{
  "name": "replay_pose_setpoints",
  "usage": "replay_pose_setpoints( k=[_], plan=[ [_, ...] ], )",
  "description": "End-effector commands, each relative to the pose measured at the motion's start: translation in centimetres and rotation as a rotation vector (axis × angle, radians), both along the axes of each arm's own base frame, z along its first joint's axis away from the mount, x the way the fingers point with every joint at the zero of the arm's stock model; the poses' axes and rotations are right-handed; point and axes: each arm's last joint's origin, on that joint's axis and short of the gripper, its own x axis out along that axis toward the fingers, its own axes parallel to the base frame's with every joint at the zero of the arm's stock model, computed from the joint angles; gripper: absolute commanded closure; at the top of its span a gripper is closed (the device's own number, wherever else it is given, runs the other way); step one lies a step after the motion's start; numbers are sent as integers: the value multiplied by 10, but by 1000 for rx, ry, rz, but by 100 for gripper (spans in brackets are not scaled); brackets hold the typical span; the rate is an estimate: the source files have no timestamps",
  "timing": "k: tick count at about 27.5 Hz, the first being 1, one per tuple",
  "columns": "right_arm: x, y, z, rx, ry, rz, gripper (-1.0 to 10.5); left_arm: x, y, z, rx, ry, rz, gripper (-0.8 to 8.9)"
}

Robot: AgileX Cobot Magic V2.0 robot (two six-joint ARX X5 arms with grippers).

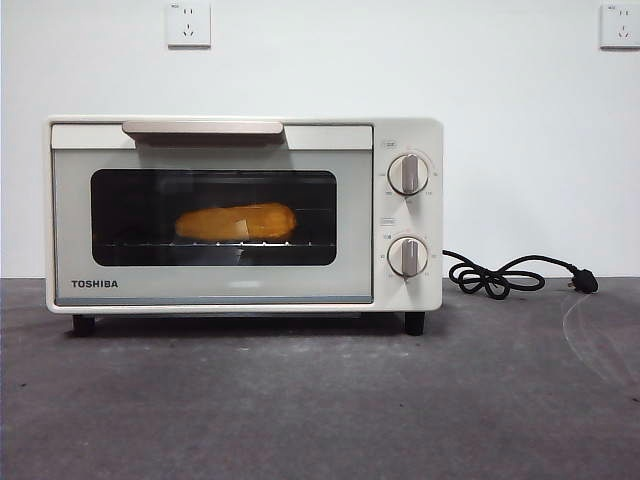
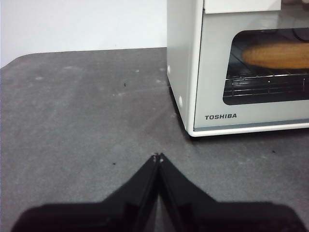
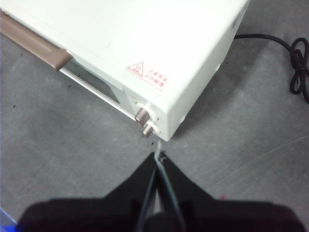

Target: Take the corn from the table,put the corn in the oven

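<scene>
The corn point(image 1: 236, 221) lies lengthwise on the wire rack inside the oven point(image 1: 243, 214), behind its closed glass door, so the task looks done. The left gripper point(image 2: 158, 156) sits low beside the oven's left front corner and the right gripper point(image 3: 158, 155) hangs above its knob corner, both pinched together and empty. The cob looks stiff, light and glossy, probably slippery; a grip across its bumpy middle would suit best.

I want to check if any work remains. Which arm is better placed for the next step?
Neither is needed, it seems: the corn lies inside the oven, door closed. If pressed, right: its shut claw hovers above the oven's knob corner.
</scene>
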Motion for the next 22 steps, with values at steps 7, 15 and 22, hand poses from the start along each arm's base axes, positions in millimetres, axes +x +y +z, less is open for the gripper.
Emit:
replay_pose_setpoints(
  k=[7, 15, 22],
  plan=[
    [2, 1, -3, -5, 6, 3, 948, 0, -1, -1, 3, -10, -8, 817],
    [2, 1, -3, -5, 6, 3, 948, 0, -1, -1, 3, -9, -7, 817],
    [2, 1, -3, -5, 6, 3, 948, 0, -1, -1, 3, -9, -7, 817]
  ],
)
